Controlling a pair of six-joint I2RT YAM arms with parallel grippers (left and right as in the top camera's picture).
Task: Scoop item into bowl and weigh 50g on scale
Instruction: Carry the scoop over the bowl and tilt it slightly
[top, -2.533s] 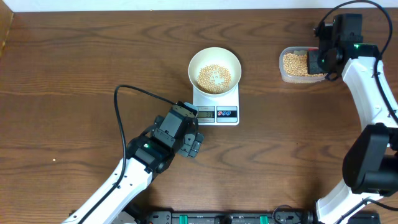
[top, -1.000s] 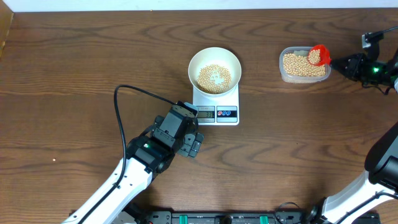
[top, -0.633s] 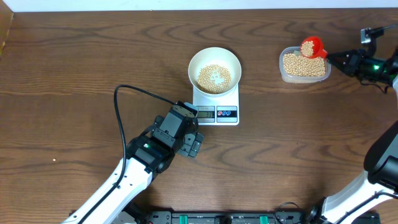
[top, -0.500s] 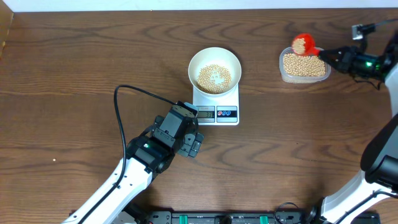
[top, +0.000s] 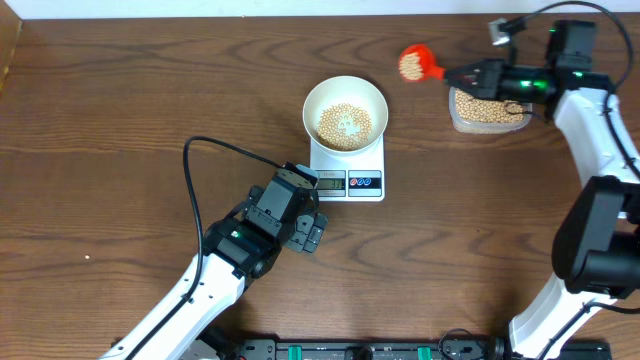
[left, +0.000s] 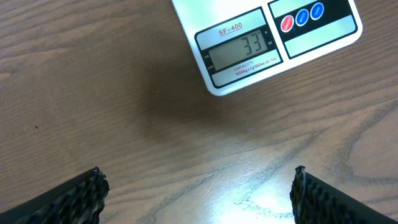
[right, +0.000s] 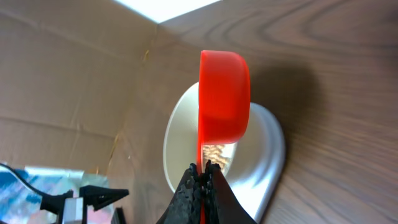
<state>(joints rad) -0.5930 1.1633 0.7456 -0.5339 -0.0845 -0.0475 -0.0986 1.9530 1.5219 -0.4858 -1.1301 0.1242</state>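
Observation:
The white bowl (top: 345, 112) sits on the white scale (top: 348, 170) at the table's middle and holds tan beans (top: 344, 125). The scale's display (left: 241, 50) reads 33 in the left wrist view. My right gripper (top: 470, 75) is shut on the handle of a red scoop (top: 415, 63) filled with beans, held in the air between the clear tub and the bowl. In the right wrist view the scoop (right: 224, 96) hangs in front of the bowl (right: 186, 134). My left gripper (left: 198, 196) is open and empty, low over the table just in front of the scale.
A clear plastic tub (top: 487, 108) with more beans stands at the back right, under my right arm. A black cable (top: 210, 150) loops over the table left of the scale. A cardboard wall (right: 68, 68) shows behind the bowl in the right wrist view.
My right arm lifted the red scoop, full of beans, out of the tub and carried it left toward the bowl. The left arm has not moved.

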